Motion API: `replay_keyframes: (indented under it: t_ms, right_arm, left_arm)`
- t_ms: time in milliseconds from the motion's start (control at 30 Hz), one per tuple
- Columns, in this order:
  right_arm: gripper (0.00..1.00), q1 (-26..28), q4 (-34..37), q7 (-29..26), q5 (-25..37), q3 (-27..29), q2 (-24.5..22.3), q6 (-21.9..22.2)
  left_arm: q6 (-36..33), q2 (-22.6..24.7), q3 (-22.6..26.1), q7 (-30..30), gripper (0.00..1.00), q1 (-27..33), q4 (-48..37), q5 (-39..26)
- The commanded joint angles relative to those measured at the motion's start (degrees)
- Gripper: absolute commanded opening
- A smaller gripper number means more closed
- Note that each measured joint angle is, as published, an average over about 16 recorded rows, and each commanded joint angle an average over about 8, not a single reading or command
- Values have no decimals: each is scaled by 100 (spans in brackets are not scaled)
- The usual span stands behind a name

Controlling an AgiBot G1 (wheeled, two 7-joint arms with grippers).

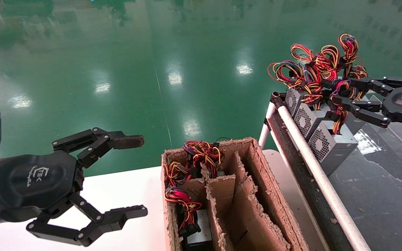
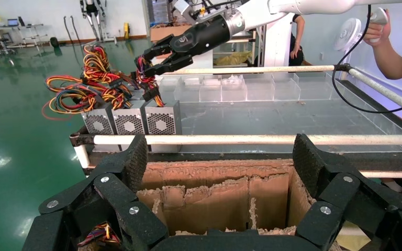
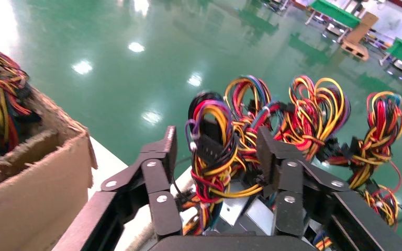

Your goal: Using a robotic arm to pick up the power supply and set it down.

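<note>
Divided cardboard box (image 1: 243,195) sitting on the table (image 1: 124,188) at centre, power supplies (image 1: 195,230) lying in its left compartments, three more power supplies (image 1: 330,144) standing in a row on the railed bench (image 1: 379,195) to its right.

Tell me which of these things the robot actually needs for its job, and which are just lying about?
Needed:
right end effector, open around the wire bundle
power supply, nearest in the row
cardboard box, probably

Just there:
left end effector, open, idle
white rail
green floor
</note>
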State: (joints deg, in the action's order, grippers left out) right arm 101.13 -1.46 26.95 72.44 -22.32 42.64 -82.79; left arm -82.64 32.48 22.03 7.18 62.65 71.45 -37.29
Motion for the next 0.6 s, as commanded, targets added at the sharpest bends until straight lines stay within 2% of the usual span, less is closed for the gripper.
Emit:
replay_keyframes:
  t_ms: [33, 233, 433, 600]
  right_arm:
    - [100, 17, 7, -11, -1, 0, -16, -79]
    - [100, 100, -11, -8, -20, 11, -87, -400]
    - [100, 187, 17, 23, -89, 59, -132, -471]
    - [100, 257, 101, 33, -386, 265, -195, -574]
  left_arm:
    - [0, 0, 0, 0, 100, 0, 0, 0]
    - [0, 0, 0, 0, 100, 0, 0, 0]
    - [0, 0, 0, 0, 100, 0, 0, 0]
    - [0, 0, 0, 0, 100, 0, 0, 0]
